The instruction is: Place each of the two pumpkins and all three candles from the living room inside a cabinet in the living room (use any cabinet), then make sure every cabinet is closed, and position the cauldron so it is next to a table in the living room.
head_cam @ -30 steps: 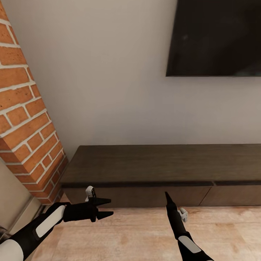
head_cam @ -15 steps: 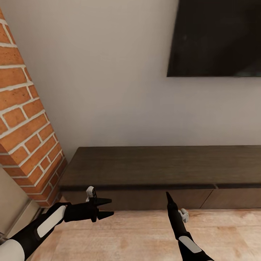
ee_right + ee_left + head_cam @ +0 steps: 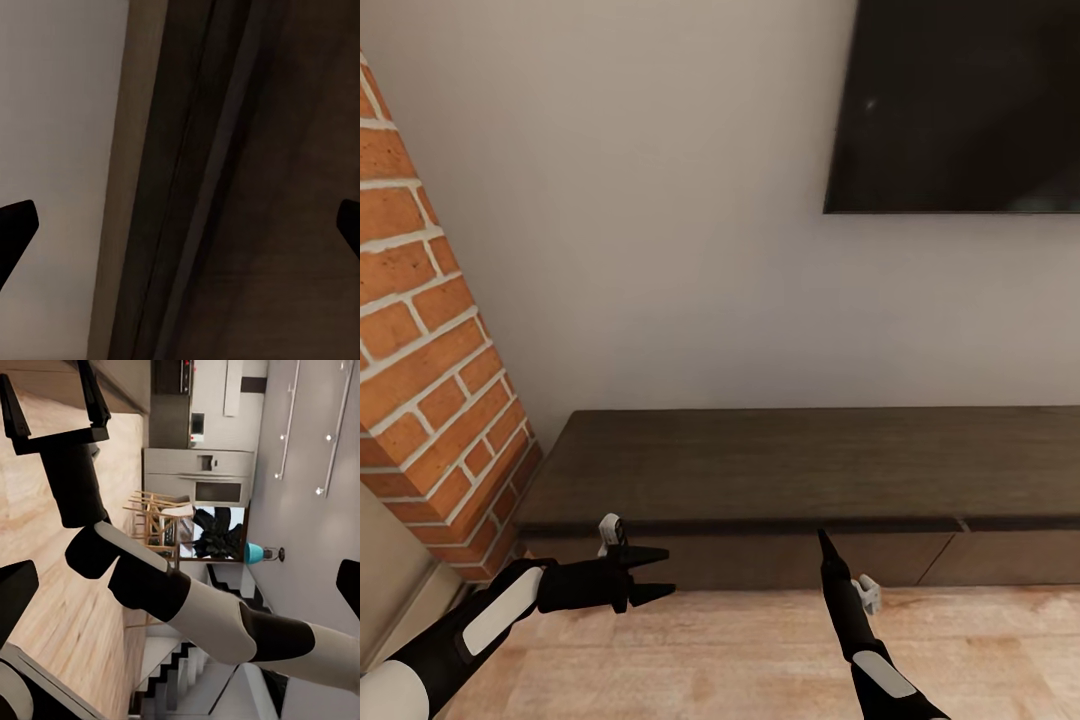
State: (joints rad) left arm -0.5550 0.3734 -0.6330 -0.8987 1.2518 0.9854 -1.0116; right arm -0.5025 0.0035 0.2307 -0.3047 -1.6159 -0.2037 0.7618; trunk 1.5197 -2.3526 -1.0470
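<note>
Cabinet: long dark-brown unit against the grey wall, below a black wall screen; its drawer fronts are all flush and closed.
Left gripper: fingers spread apart, empty, over the wood floor just before the cabinet's left end.
Right gripper: fingers parted wide in the wrist view, empty, pointing at the cabinet front.
Brick column: left of the cabinet.
</note>
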